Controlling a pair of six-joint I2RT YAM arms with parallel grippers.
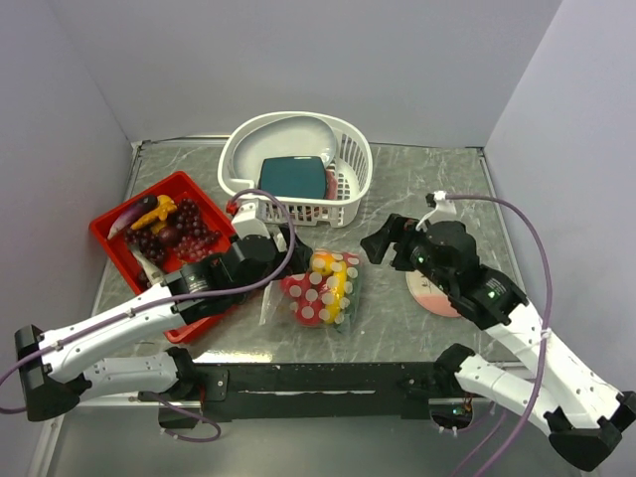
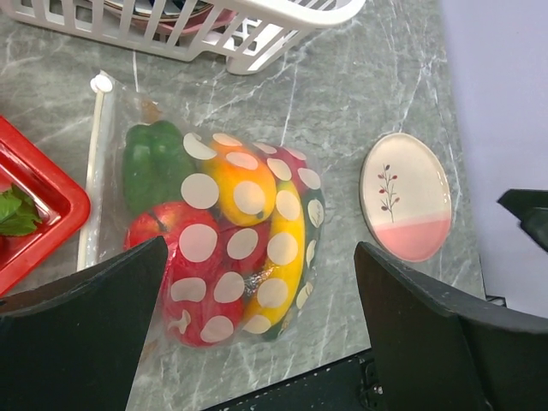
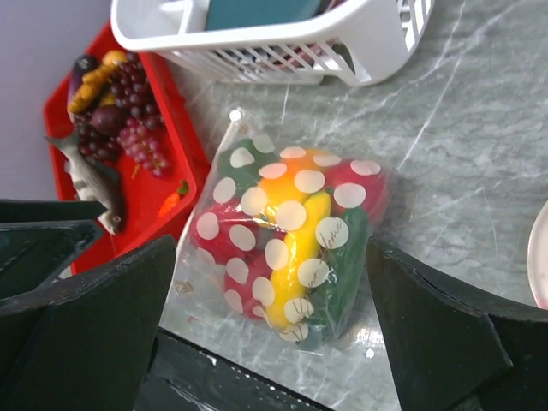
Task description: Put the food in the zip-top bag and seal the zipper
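Note:
The zip-top bag (image 1: 323,288) lies flat on the table between both arms, filled with food: a green pepper (image 2: 154,163), an orange piece (image 2: 235,175), a yellow banana (image 2: 282,257) and red tomatoes (image 2: 201,282). The zipper (image 2: 92,171) runs straight along the bag's left edge; I cannot tell if it is pressed shut. The bag also shows in the right wrist view (image 3: 287,240). My left gripper (image 1: 288,250) (image 2: 257,342) hovers open and empty over the bag. My right gripper (image 1: 383,238) (image 3: 270,342) is open and empty, just right of the bag.
A red tray (image 1: 129,202) at the left holds purple grapes (image 1: 189,234) and other toy food. A white slotted basket (image 1: 231,149) with a teal block (image 1: 293,177) stands behind the bag. A small pink-and-white plate (image 1: 432,293) lies to the right.

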